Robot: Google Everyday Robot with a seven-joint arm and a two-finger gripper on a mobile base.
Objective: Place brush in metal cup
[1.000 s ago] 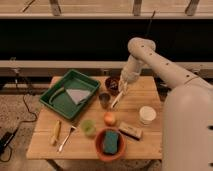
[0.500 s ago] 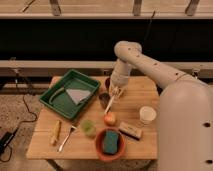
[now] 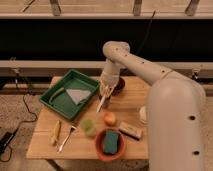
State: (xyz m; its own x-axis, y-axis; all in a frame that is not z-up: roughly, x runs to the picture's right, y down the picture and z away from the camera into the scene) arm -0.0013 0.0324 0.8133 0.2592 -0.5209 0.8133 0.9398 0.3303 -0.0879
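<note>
My gripper [image 3: 106, 91] hangs over the middle of the wooden table [image 3: 45, 147], just right of the green tray. It is shut on the brush [image 3: 101, 104], whose slim white handle slants down and to the left below the fingers. The metal cup [image 3: 107, 103] sits directly under the gripper. It is mostly hidden by the gripper and the brush, so only a dark sliver shows. Whether the brush tip is inside the cup or in front of it cannot be told.
A green tray [image 3: 59, 104] holding a pale sheet [image 3: 77, 95] fills the table's left. A dark bowl [image 3: 120, 85] sits behind the gripper. In front are a translucent green cup [image 3: 89, 127], an orange fruit [image 3: 109, 118], a red bowl with a green sponge [image 3: 110, 142], a tan block [image 3: 130, 131], a white cup [image 3: 144, 114], a yellow item [image 3: 56, 132] and a fork [image 3: 67, 138].
The arm has swung left, carrying the brush from right of the metal cup to directly over it. The cup, plainly visible before, is now largely covered.
</note>
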